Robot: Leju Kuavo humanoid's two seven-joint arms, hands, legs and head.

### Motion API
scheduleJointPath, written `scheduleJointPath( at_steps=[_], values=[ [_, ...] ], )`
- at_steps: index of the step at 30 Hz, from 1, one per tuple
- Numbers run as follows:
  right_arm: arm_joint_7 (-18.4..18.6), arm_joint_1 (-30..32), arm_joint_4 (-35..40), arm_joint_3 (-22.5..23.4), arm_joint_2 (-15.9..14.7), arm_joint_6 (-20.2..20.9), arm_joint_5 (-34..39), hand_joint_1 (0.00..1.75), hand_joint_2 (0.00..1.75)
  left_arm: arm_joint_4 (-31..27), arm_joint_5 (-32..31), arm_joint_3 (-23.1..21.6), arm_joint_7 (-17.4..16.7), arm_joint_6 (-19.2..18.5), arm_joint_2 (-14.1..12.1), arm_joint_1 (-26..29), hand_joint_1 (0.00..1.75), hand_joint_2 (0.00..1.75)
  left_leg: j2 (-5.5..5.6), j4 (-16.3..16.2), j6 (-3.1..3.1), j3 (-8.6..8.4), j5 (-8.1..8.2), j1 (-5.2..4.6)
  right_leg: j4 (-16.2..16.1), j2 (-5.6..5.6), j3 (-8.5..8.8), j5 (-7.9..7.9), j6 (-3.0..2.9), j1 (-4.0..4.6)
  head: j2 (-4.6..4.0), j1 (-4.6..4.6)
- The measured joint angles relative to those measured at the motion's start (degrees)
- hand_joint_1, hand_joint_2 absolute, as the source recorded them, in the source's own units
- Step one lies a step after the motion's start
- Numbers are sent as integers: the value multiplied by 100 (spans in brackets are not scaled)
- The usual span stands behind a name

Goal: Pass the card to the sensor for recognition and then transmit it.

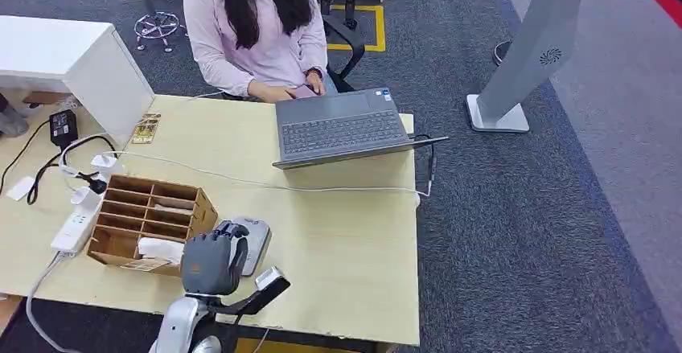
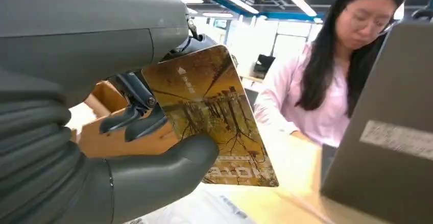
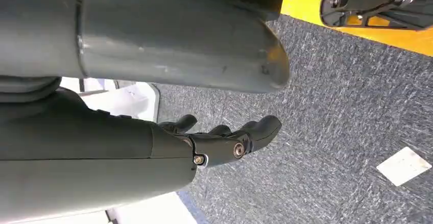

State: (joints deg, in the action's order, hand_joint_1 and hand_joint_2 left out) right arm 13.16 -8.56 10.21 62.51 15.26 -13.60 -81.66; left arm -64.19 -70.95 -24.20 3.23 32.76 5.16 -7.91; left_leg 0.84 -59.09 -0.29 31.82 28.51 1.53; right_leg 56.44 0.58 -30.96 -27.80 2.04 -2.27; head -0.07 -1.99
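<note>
A pale wooden table point(image 1: 346, 232) stands on dark grey carpet point(image 1: 523, 232) in an office, with a yellow-taped square marked on the floor beyond it. At the far left, a white cabinet point(image 1: 76, 59) sits beside the table, and a black adapter point(image 1: 62, 125) and a white power strip point(image 1: 74, 228) lie among cables along the left edge. Just right of the strip is a brown cardboard organizer point(image 1: 149, 220) with open compartments, some holding white cards. A gold card point(image 1: 145, 129) lies on the table farther back.

At the near edge the left hand point(image 1: 213, 260) is raised over a light grey sensor point(image 1: 256, 240) that sits just beside the organizer. The wrist view shows that hand clamped on the card point(image 2: 214, 117), thumb point(image 2: 168, 168) on one face and fingers point(image 2: 135, 114) behind it. The card is gold-brown with a tree-like picture, a small white arrow and white lettering along one edge, upside down and too partial to read.

Farther back, right of centre, a person in a pink shirt point(image 1: 257, 31) sits behind an open grey laptop point(image 1: 342, 128); a label on its lid is blurred. A white stand point(image 1: 531, 55) bearing a round emblem rises at the far right.

The right hand point(image 3: 224, 140) hangs over carpet, fingers loosely apart and holding nothing.
</note>
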Motion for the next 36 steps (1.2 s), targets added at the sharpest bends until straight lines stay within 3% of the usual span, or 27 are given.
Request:
scheduleJointPath(
  at_steps=[14, 30, 36],
  values=[
    [0, 7, 0, 2, -35, 13, -52, 0, 0, 63, -125, 120, -216, -57, -48, 76, 175, 175, 0, 0, 0, 0, -1, 0, 0, 0, 0, 1, 0, 0, 0, 2],
    [35, 3, 0, 2, -52, 109, -142, 0, 0, 592, -295, 389, -430, -590, 46, -121, 175, 175, 1, 0, 0, -3, -2, 0, 0, -2, 3, 1, 0, 0, 0, 2],
    [37, 3, 0, 0, -52, 125, -166, 0, 0, 695, -326, 435, -433, -594, 74, -185, 175, 175, 1, 0, 2, -4, -4, 0, 0, -2, 5, 2, 0, 0, 0, 0]
  ],
)
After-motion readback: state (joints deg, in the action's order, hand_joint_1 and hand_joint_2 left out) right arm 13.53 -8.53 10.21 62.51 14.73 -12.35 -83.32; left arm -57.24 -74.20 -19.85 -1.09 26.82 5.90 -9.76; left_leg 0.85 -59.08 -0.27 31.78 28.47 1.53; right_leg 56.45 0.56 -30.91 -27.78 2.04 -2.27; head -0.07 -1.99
